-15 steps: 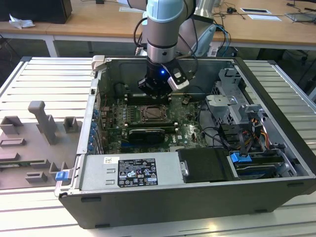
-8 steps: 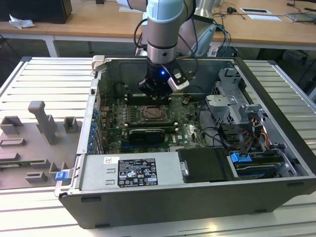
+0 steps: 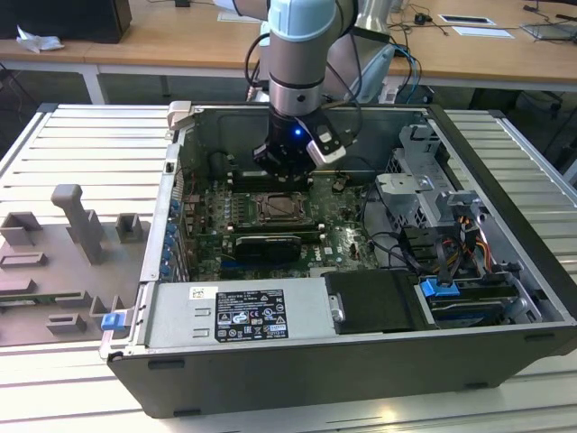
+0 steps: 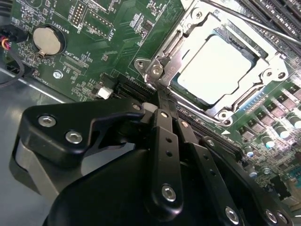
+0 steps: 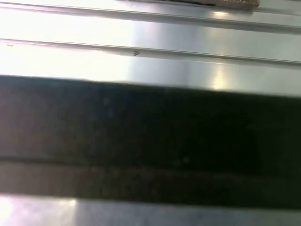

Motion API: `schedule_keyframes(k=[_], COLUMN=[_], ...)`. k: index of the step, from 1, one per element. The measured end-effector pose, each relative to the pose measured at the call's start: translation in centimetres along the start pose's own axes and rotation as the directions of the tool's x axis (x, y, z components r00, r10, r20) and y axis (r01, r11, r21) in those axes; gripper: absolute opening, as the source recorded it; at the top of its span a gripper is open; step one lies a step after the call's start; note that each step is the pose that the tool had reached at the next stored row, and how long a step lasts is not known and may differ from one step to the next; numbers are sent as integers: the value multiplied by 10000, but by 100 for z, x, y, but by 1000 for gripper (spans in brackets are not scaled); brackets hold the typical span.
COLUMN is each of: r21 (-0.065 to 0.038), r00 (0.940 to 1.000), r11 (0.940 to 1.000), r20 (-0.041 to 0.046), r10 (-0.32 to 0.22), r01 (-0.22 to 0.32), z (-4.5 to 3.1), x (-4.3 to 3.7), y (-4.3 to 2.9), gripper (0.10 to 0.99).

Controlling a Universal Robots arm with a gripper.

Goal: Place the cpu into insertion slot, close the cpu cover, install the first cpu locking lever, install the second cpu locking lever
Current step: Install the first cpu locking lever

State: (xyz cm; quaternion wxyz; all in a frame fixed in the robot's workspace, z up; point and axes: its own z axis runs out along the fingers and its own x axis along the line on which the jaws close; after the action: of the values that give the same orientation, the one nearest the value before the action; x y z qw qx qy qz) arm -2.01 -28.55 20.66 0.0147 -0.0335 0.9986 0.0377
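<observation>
Although the work inside the open computer case [image 3: 505, 225] is not finished, the first steps are looking done: in the second wrist view the cpu [image 4: 217, 70] is lying flat in the insertion slot [image 4: 256, 96], its pale silvery top showing through the square window of the cpu cover [image 4: 188, 35], which is sitting down over it as a thin metal frame. A thin locking lever [image 4: 263, 26] is running as a bright wire rod along the far side of the socket, past the long memory slots; whether it is latched under its hook I cannot tell, so the two lever steps are, by my judgement, what is remaining. In the exterior view the arm [image 3: 302, 54] is reaching straight down into the case from above, its wrist vertical and a small blue light glowing on it, with the gripper [image 3: 284, 171] hanging just over the far edge of the socket on the green motherboard [image 3: 347, 239]. In the second wrist view the gripper [image 4: 162, 101] is showing its black fingers [image 4: 164, 141] drawn together into one narrow closed blade, holding nothing, with the tips pointing at the hinge corner of the cover and resting at or just above it. The first wrist view is looking across a ribbed metal tabletop [image 5: 150, 33] and a dark band.
</observation>
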Motion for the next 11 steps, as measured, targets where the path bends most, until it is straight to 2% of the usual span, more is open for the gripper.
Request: schedule_keyframes(k=[4,11], r21=[3,7], r00=[10000,10000], r11=[10000,10000], r20=[-2,-1], r10=[0,-1], r01=[0,1], z=[-120,-133], x=[-4,-2], y=[9,-19], gripper=[106,106])
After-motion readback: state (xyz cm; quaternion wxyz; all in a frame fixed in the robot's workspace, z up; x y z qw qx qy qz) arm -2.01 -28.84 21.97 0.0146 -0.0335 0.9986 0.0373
